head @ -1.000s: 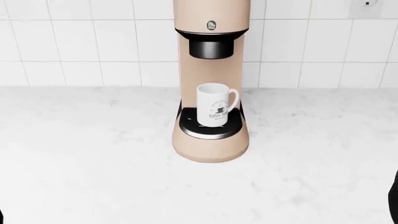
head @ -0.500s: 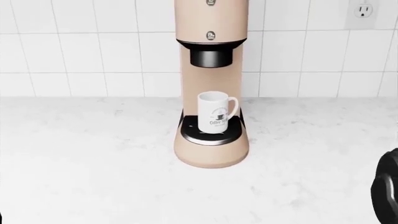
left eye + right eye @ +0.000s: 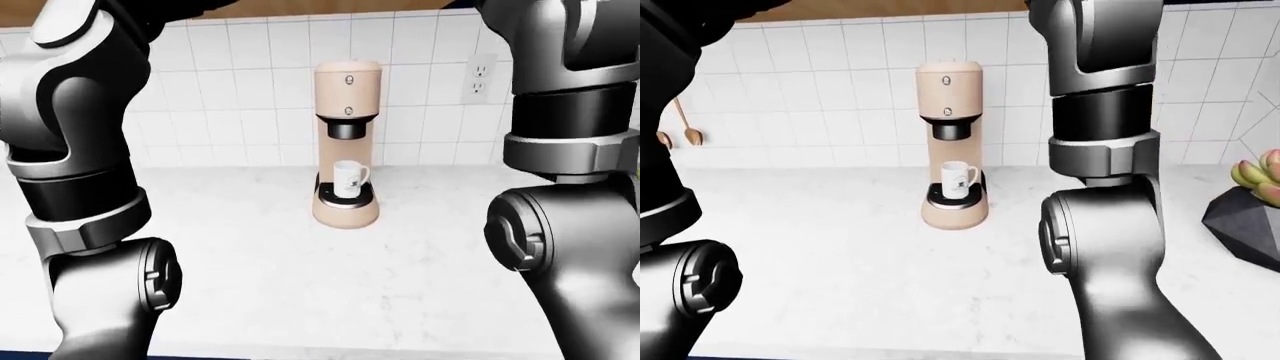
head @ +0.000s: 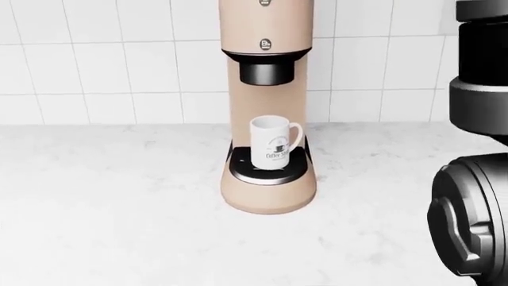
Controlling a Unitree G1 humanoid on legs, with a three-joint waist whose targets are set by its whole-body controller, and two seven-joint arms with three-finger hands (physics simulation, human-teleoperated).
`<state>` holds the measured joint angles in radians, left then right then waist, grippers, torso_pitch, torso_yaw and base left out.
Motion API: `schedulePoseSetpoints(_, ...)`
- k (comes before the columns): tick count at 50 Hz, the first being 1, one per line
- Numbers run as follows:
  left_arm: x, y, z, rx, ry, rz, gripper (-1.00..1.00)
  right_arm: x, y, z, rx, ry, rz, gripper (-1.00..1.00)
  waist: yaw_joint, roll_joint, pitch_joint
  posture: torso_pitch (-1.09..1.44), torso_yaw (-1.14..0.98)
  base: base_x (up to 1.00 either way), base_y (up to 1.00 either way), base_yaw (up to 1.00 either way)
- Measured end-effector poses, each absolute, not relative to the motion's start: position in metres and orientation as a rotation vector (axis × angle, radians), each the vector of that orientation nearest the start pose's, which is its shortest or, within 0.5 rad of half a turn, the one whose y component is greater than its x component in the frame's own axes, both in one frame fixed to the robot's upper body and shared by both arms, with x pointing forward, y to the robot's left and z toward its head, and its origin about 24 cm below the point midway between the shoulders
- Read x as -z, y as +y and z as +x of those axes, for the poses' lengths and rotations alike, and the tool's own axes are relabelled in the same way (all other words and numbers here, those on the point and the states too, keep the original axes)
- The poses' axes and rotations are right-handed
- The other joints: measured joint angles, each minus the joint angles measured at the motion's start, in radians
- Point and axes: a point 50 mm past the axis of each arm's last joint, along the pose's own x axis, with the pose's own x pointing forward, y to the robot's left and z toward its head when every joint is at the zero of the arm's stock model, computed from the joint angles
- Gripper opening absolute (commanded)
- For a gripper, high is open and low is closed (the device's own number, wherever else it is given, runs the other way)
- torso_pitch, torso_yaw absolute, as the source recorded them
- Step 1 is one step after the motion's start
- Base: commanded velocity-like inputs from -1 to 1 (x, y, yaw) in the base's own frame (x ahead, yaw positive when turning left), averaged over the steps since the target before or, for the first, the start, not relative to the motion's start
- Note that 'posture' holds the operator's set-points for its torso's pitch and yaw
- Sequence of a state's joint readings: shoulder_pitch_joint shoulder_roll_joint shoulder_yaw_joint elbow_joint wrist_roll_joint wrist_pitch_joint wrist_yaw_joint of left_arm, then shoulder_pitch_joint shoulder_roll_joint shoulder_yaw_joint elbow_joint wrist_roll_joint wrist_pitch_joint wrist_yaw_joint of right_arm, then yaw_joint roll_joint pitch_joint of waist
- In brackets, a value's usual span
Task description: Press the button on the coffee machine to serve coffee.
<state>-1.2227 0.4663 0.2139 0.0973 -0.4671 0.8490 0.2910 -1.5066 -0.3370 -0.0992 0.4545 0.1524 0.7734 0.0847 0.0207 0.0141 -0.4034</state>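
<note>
Hands out of view, so you cannot tell their state; your raised forearms (image 3: 85, 187) flank the coffee machine (image 4: 267, 107) holding a mug (image 4: 272, 142) on the counter (image 4: 119, 202).

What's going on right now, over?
Both arms raised, neither hand in view. Coffee machine upright on the counter, white mug seated under its spout, buttons untouched. Right arm crowds the head view's right edge; path to the machine open.

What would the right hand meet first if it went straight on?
Cannot tell: the right hand is out of view. The right arm runs up past every view's top edge. The coffee machine stands to its left in the right-eye view, seemingly off that line.
</note>
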Motion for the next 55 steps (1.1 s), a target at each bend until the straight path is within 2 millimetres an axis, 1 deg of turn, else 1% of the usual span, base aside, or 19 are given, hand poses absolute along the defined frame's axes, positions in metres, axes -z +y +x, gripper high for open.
schedulePoseSetpoints(8, -0.363, 0.192, 0.342, -0.11, -0.309, -0.121, 1.0, -0.385, -0.12, 0.387, -0.183, -0.221, -0.133, 1.0, -0.001, 0.006, -0.003, -0.87, 0.0, 0.0, 0.0, 0.0)
schedulePoseSetpoints(11, -0.363, 0.19, 0.342, -0.107, -0.31, -0.116, 1.0, -0.385, -0.118, 0.39, -0.186, -0.209, -0.136, 1.0, 0.0, 0.007, -0.003, -0.87, 0.0, 0.0, 0.0, 0.0)
schedulePoseSetpoints(19, -0.357, 0.188, 0.344, -0.105, -0.282, -0.1, 1.0, -0.393, -0.115, 0.388, -0.195, -0.243, -0.144, 1.0, -0.001, 0.009, -0.01, -0.95, 0.0, 0.0, 0.0, 0.0)
schedulePoseSetpoints(33, -0.357, 0.189, 0.344, -0.107, -0.291, -0.103, 1.0, -0.385, -0.111, 0.392, -0.206, -0.224, -0.149, 1.0, -0.001, 0.01, -0.036, -1.09, 0.0, 0.0, 0.0, 0.0)
schedulePoseSetpoints(39, -0.36, 0.19, 0.343, -0.102, -0.303, -0.118, 1.0, -0.384, -0.11, 0.392, -0.209, -0.226, -0.152, 1.0, -0.002, 0.01, -0.048, -1.09, 0.0, 0.0, 0.0, 0.0)
schedulePoseSetpoints(42, -0.36, 0.19, 0.343, -0.104, -0.306, -0.119, 1.0, -0.38, -0.108, 0.395, -0.215, -0.214, -0.159, 1.0, -0.003, 0.011, -0.054, -1.09, 0.0, 0.0, 0.0, 0.0)
schedulePoseSetpoints(48, -0.359, 0.191, 0.344, -0.105, -0.306, -0.12, 1.0, -0.363, -0.108, 0.406, -0.216, -0.161, -0.161, 1.0, -0.003, 0.013, -0.062, -1.09, 0.0, 0.0, 0.0, 0.0)
schedulePoseSetpoints(55, -0.355, 0.189, 0.345, -0.1, -0.304, -0.119, 1.0, -0.352, -0.098, 0.409, -0.244, -0.142, -0.172, 1.0, -0.003, 0.016, -0.07, -1.09, 0.0, 0.0, 0.0, 0.0)
